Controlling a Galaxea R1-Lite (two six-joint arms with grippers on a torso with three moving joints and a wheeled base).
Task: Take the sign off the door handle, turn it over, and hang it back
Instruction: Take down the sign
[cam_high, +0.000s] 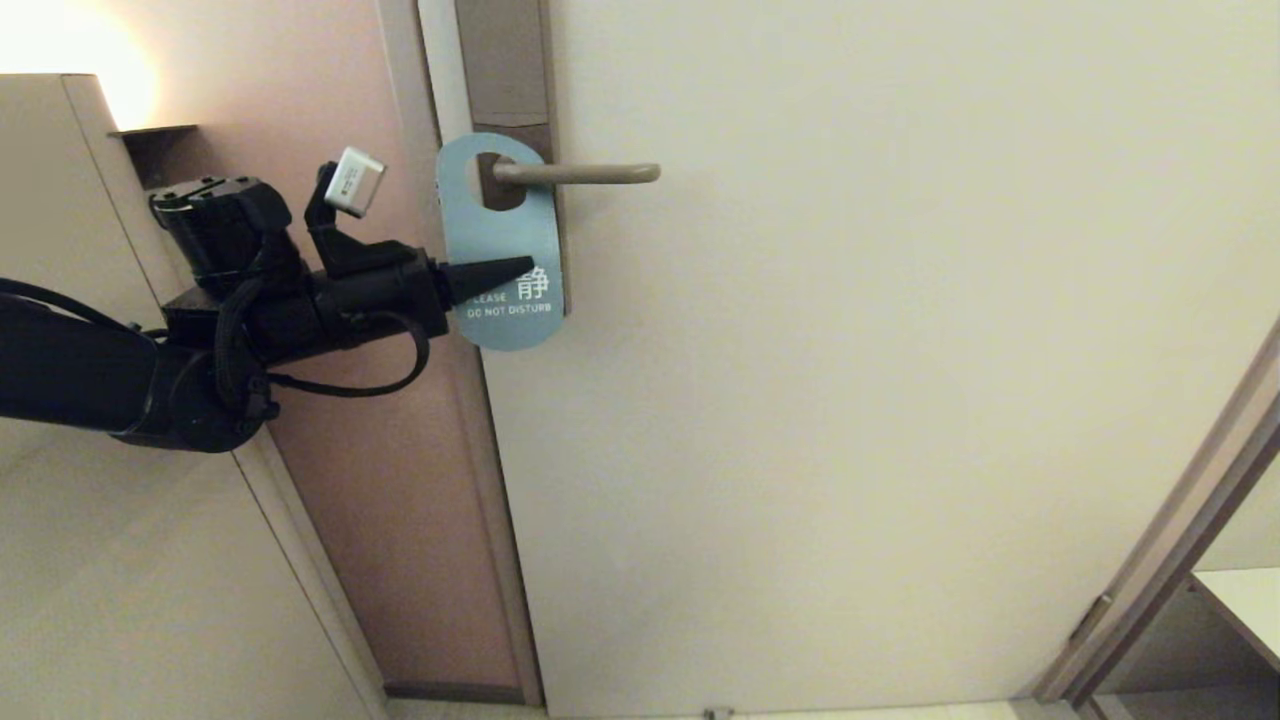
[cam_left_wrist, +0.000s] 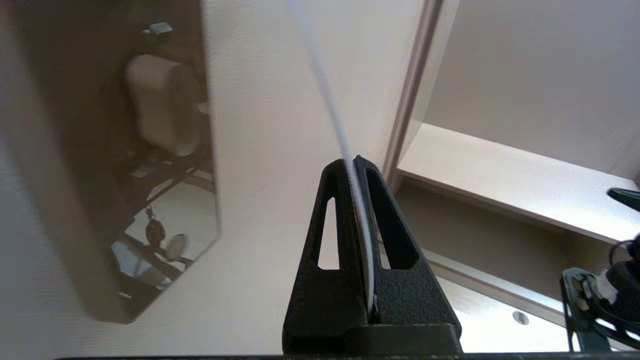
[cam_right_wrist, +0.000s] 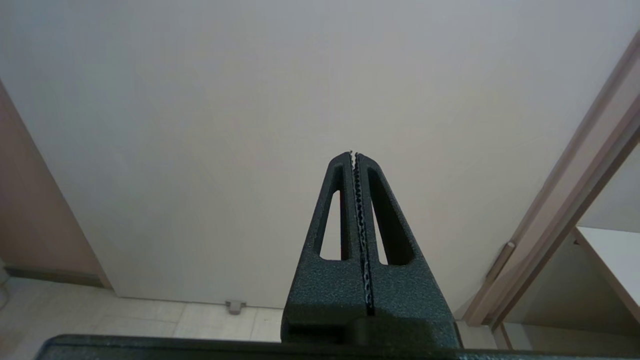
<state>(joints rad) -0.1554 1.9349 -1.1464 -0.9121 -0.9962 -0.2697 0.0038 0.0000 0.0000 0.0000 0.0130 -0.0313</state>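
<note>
My right gripper hangs low before the door, out of the head view, its jaws pressed together on nothing. My left gripper reaches in from the left, jaws pinched tight on the lower part of the sign — the card shows edge-on between my fingers in the wrist view. The sign, blue side out with "DO NOT DISTURB" facing me, still hangs by its oval hole on the door handle — a beige lever pointing right.
</note>
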